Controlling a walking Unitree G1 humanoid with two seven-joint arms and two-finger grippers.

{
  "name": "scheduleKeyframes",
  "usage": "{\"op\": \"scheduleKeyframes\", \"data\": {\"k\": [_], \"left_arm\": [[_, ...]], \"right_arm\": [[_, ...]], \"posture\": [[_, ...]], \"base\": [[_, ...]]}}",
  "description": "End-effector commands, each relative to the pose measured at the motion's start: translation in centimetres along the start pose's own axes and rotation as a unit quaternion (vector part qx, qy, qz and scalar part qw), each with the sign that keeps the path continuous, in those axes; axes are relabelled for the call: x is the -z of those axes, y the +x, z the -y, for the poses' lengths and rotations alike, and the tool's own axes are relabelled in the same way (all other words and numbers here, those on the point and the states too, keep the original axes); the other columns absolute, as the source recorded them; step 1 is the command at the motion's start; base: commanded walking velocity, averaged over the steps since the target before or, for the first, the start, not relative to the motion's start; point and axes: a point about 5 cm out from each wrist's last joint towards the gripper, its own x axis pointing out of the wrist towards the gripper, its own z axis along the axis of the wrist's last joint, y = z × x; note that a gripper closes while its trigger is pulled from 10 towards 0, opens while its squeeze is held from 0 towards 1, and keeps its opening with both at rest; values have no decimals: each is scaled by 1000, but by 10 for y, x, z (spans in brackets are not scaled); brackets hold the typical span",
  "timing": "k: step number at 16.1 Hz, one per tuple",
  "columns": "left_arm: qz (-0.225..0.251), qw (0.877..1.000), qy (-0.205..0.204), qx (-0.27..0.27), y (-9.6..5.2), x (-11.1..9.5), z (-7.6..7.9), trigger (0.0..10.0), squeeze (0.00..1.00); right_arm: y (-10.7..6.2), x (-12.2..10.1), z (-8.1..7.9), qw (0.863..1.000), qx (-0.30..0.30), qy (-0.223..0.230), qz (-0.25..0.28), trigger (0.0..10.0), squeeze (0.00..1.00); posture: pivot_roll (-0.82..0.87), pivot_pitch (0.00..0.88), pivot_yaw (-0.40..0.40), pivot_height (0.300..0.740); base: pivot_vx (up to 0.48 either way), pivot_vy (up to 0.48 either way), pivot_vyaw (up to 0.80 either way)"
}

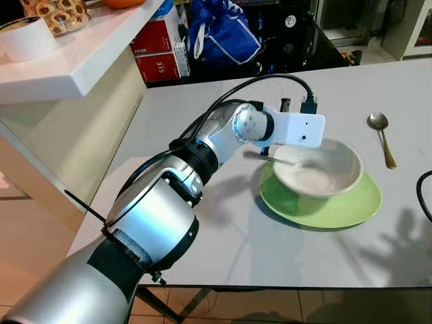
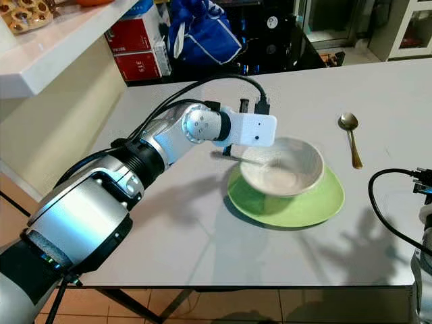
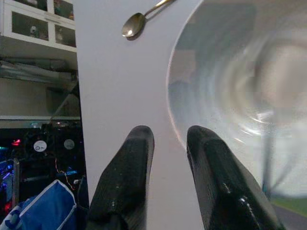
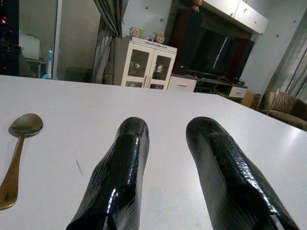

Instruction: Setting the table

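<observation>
On the grey table (image 1: 202, 243), a white bowl (image 1: 317, 169) sits on a green plate (image 1: 337, 206), with the left gripper (image 3: 170, 139) at the bowl's rim.
The left gripper's two black fingers (image 3: 129, 158) stand slightly parted just outside the bowl's edge, holding nothing. A gold spoon (image 1: 381, 135) lies apart on the bowl's far right side. The right gripper (image 4: 165, 139) hovers low over the tabletop near the spoon, fingers slightly apart and empty.
</observation>
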Motion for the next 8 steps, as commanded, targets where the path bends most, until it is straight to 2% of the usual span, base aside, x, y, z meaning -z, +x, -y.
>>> {"op": "scheduleKeyframes", "data": {"k": [1, 3, 4, 6, 7, 8], "left_arm": [[-14, 1000, 14, 4, -2, 4, -1, 10000, 1000], [-14, 1000, 19, 10, -1, 4, 1, 10000, 1000], [-12, 1000, 21, 8, -1, 2, 0, 10000, 0], [-1, 1000, 0, -12, -4, -1, -9, 10000, 0], [24, 995, -73, -63, -9, -8, -29, 10000, 0], [30, 993, -88, -76, -11, -9, -33, 10000, 0]], "right_arm": [[-3, -1, 1, 1000, 2, 1, -2, 10000, 0], [-4, -1, 2, 1000, 2, 0, -3, 10000, 0], [-5, 0, 2, 1000, 2, 0, -4, 10000, 0], [-6, 0, 1, 1000, 1, 0, -5, 10000, 0], [-5, 0, 0, 1000, 0, 1, -5, 10000, 0], [-4, 0, -1, 1000, 0, 1, -5, 10000, 0]], "posture": [[-241, 0, 160, 740], [-242, 0, 161, 740], [-241, 0, 161, 740], [-239, 0, 161, 740], [-236, 0, 160, 740], [-236, 0, 160, 740]], "base": [[0, 0, 0], [0, 0, 0], [0, 0, 0], [0, 0, 0], [0, 0, 0], [0, 0, 0]]}}
